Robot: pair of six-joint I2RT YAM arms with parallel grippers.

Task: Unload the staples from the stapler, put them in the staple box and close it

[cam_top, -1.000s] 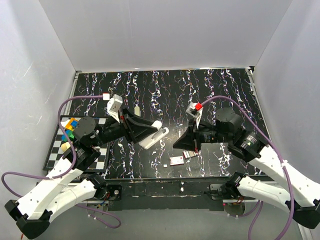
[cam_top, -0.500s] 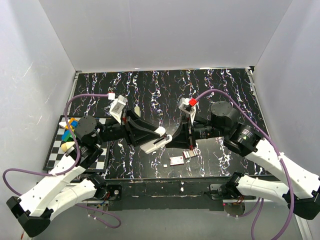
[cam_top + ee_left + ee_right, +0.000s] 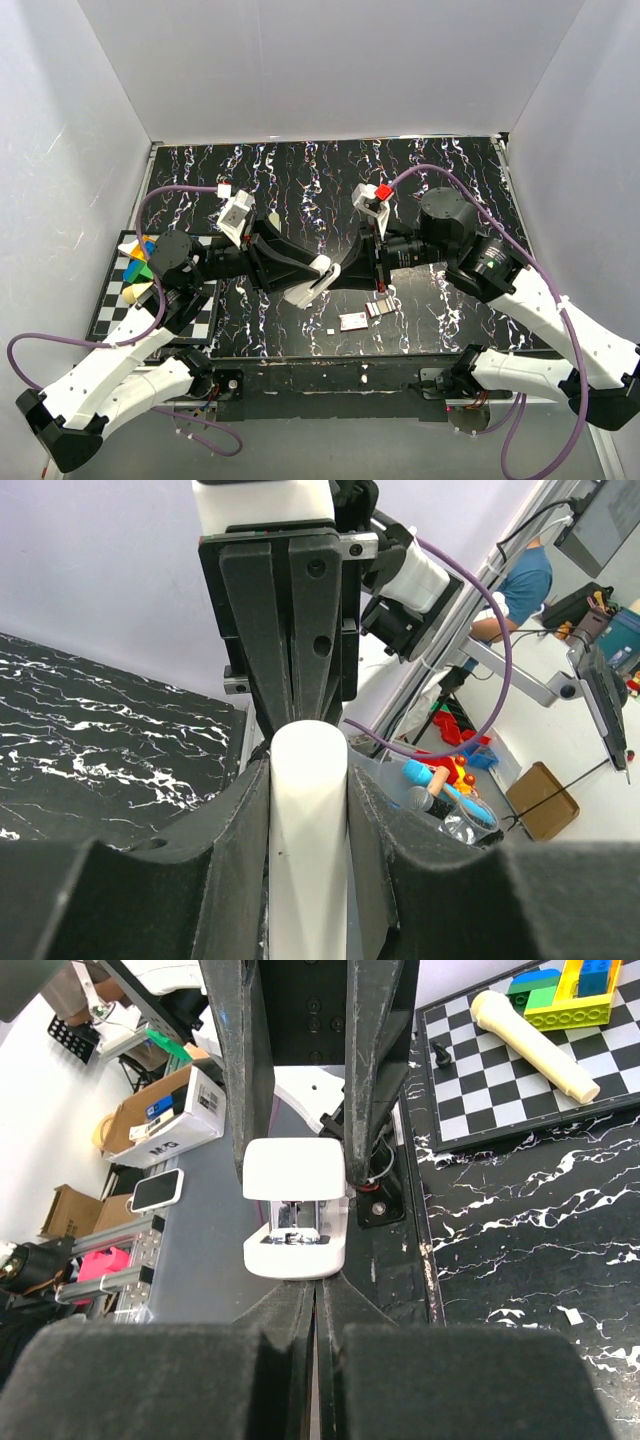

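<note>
My left gripper [image 3: 305,281] is shut on the white stapler [image 3: 319,274] and holds it off the black marbled table, with its nose pointing right. In the left wrist view the stapler [image 3: 308,840] fills the space between my fingers [image 3: 232,840]. My right gripper [image 3: 342,275] is shut, and its tips [image 3: 318,1285] meet the front underside of the stapler [image 3: 296,1215]. I cannot tell whether anything is pinched between them. A small silvery-grey strip [image 3: 378,309], apparently staples, lies on the table beside a flat pink-and-white box [image 3: 352,321].
A checkerboard [image 3: 112,302] lies at the left edge with coloured bricks [image 3: 140,262] and a cream cylinder [image 3: 535,1045] on it. A tiny white scrap [image 3: 331,330] lies near the front edge. White walls enclose the table.
Both arms have closed in on each other. My left gripper carried the stapler right, and my right gripper moved left until its tips met the stapler's nose.
</note>
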